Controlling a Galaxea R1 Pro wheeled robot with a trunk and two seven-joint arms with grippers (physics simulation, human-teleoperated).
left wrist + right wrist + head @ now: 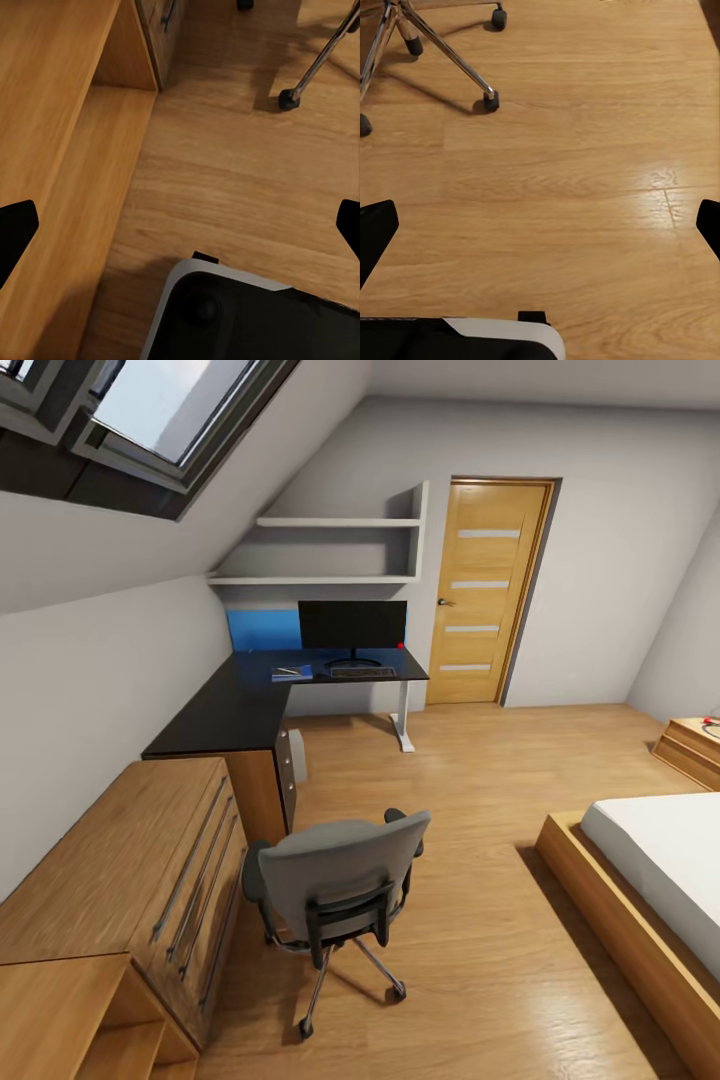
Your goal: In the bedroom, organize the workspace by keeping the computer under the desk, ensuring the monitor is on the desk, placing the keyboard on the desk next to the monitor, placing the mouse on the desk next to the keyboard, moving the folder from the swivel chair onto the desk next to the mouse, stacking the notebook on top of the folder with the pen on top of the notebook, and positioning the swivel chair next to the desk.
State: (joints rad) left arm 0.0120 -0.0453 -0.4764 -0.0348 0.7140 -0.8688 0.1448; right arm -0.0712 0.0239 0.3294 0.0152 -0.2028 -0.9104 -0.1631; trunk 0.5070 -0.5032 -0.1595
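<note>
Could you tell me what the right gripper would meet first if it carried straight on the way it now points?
Most likely the bare wood floor. The right gripper is open and points down at it, with nothing between the fingertips. The swivel chair's chrome leg and caster lie off to one side, apparently outside that line, though depth is uncertain.

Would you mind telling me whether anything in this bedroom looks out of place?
Yes: the swivel chair stands out on the open floor beside the wooden drawer chest, well away from the desk rather than next to it.
</note>
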